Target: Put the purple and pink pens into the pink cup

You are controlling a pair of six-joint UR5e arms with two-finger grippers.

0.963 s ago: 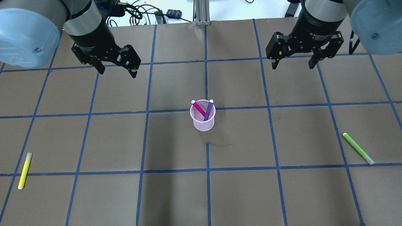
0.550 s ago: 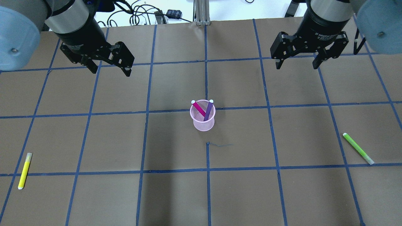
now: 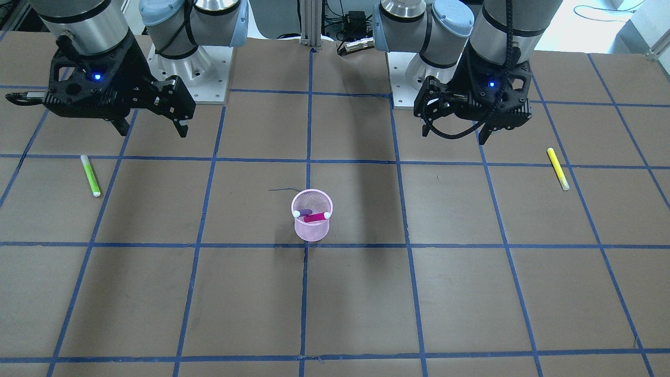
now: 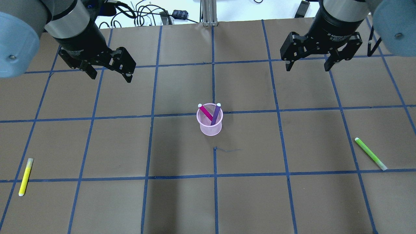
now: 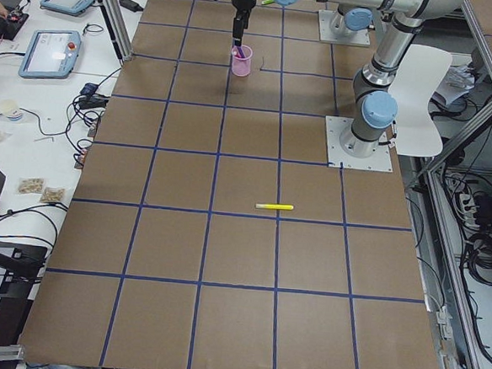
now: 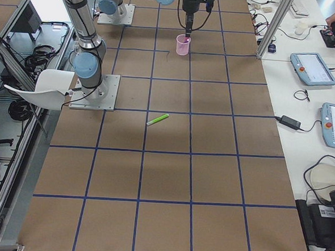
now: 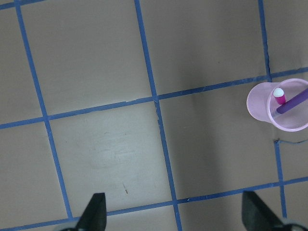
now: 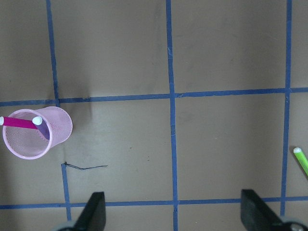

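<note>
A pink mesh cup stands upright at the table's middle; it also shows in the front view, the left wrist view and the right wrist view. A pink pen and a purple pen stand crossed inside it, white caps up. My left gripper is open and empty, high at the far left. My right gripper is open and empty, high at the far right. Both are well away from the cup.
A yellow pen lies at the left, also in the front view. A green pen lies at the right, also in the front view. Cables lie beyond the table's far edge.
The left gripper has moved slightly further left and up; the right one has hardly moved. Cup and pens have not moved.
</note>
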